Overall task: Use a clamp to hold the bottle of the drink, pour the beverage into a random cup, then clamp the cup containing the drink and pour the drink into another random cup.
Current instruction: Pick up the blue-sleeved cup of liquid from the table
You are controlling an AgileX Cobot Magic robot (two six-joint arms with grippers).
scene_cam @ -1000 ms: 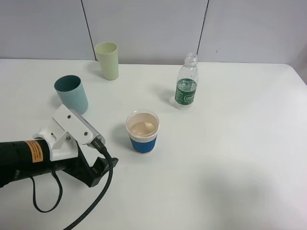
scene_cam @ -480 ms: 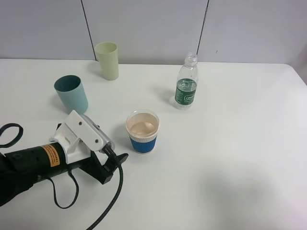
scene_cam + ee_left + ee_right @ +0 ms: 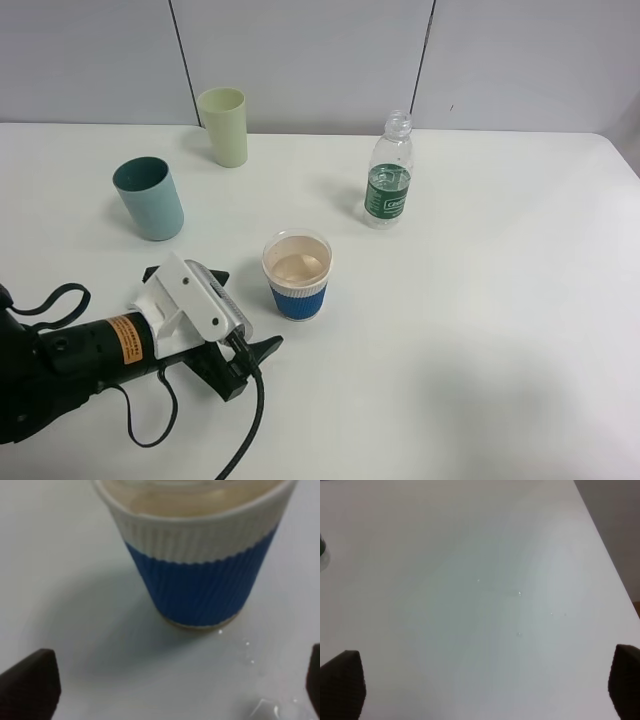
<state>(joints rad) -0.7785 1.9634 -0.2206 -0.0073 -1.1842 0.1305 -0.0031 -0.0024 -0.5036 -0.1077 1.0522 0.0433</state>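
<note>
One bottle and three cups stand on the white table (image 3: 480, 330), and two grippers are in sight across the views. The left gripper (image 3: 242, 312) sits low over the table at the near left, on a black arm with an orange-and-white label (image 3: 124, 339); its two black fingers are spread wide and hold nothing. It points at the blue-sleeved paper cup (image 3: 298, 285), which stands upright near the middle of the table, just beyond the fingertips and not touching them. In the left wrist view the cup fills the space ahead, with one fingertip at each lower corner of the picture and the cup outside the gap. Clear liquid (image 3: 298, 266) lies in the cup's beige inside. A few small droplets (image 3: 247, 645) dot the table beside its base.

The plastic bottle (image 3: 388, 175) with the green label stands upright at the far right of centre, well apart from the cup. The teal tumbler (image 3: 148, 198) stands to the left, near the left arm, and the pale green tumbler (image 3: 223, 126) stands behind it by the wall.

The right gripper (image 3: 482, 682) appears only in its own wrist view, fingers wide apart and empty over bare, droplet-flecked table
</note>
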